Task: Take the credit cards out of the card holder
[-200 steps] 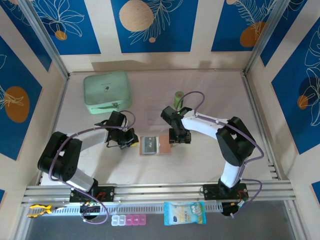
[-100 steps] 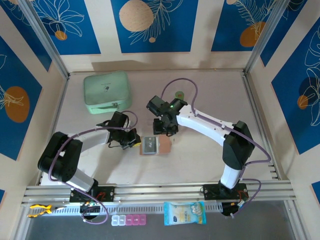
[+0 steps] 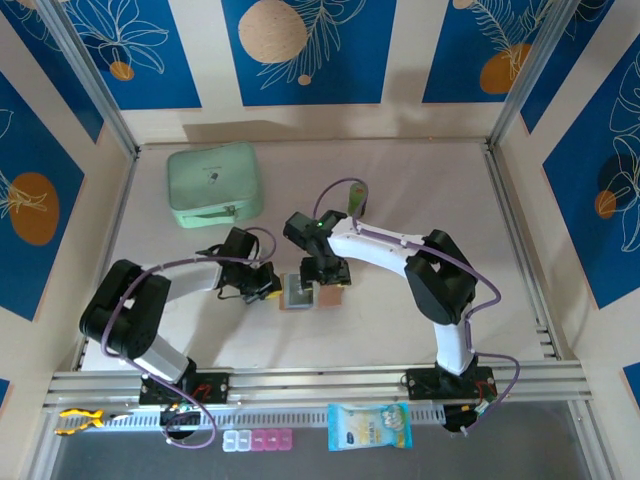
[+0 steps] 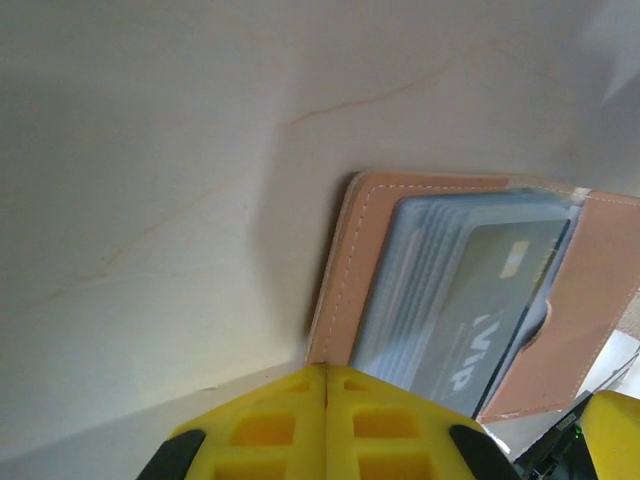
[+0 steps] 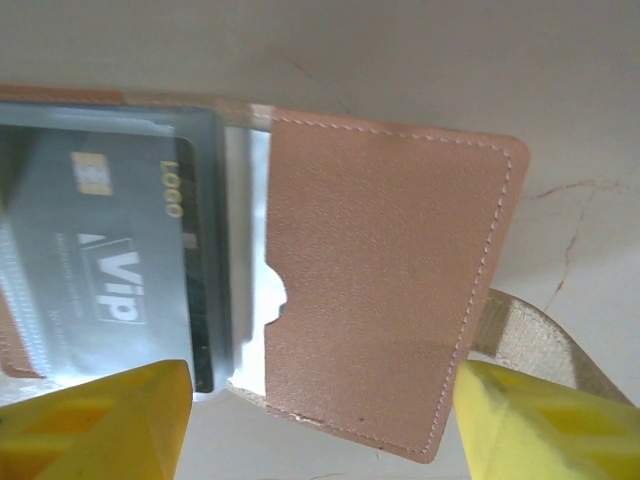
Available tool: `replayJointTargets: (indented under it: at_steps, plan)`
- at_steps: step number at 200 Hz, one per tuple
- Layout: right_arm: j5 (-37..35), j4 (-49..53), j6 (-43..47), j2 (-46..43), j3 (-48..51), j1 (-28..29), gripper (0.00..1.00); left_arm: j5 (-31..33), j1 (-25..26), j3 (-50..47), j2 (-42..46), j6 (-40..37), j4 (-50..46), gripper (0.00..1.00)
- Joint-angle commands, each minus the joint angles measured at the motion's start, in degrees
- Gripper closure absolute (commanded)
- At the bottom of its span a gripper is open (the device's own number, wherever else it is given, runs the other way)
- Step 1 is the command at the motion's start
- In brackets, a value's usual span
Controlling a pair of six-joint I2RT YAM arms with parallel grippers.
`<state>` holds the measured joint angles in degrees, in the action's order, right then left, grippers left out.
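The tan-pink card holder point(image 3: 328, 298) lies open and flat on the table between the two arms. Grey and blue credit cards point(image 3: 296, 292) sit stacked in its left half, the top one printed "VIP" point(image 5: 110, 270). My right gripper point(image 3: 325, 279) hangs over the holder, open, its yellow fingers point(image 5: 100, 425) standing either side of the plain tan flap point(image 5: 385, 270) without gripping it. My left gripper point(image 3: 267, 286) is shut, its tips point(image 4: 326, 372) resting at the near corner of the holder's stitched left edge point(image 4: 338, 280), beside the cards point(image 4: 470, 300).
A mint-green zip case point(image 3: 214, 183) stands at the back left and a green cylinder point(image 3: 357, 196) behind the right arm. A tan strap point(image 5: 530, 345) trails from the holder's right side. A snack packet point(image 3: 369, 426) and pill box point(image 3: 258, 440) lie past the front rail.
My right gripper has swung from the holder's right side round the back and come over it, opening wider. The left gripper has stayed shut at the holder's left edge.
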<state>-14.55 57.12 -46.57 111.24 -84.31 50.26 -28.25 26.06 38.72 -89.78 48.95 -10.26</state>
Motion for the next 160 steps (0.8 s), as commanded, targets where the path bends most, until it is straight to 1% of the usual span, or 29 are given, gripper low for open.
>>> replayJointTargets:
  at_steps: [1, 38, 72, 103, 160]
  plan:
    - [0.7, 0.6, -1.0, 1.0, 1.5, -0.6, 0.29, 0.9, 0.5, -1.0, -1.8, -1.4, -1.0, 0.99]
    - [0.4, -1.2, -0.5, 0.9, 4.7, -2.1, 0.29, 1.7, 0.3, -0.8, -2.2, -2.0, -2.0, 0.99]
    - [1.1, -3.8, 0.1, 1.0, 7.8, -3.2, 0.31, 1.9, 0.4, -0.5, -3.1, -2.3, -2.7, 0.99]
    - [2.1, -6.5, 0.2, 1.9, 10.7, -3.8, 0.35, 2.2, 0.3, -0.4, -3.1, -2.5, -3.1, 0.99]
    - [3.9, -9.7, 0.0, 3.5, 14.3, -4.6, 0.41, 2.5, 0.3, -0.1, -2.7, -2.4, -3.8, 0.99]
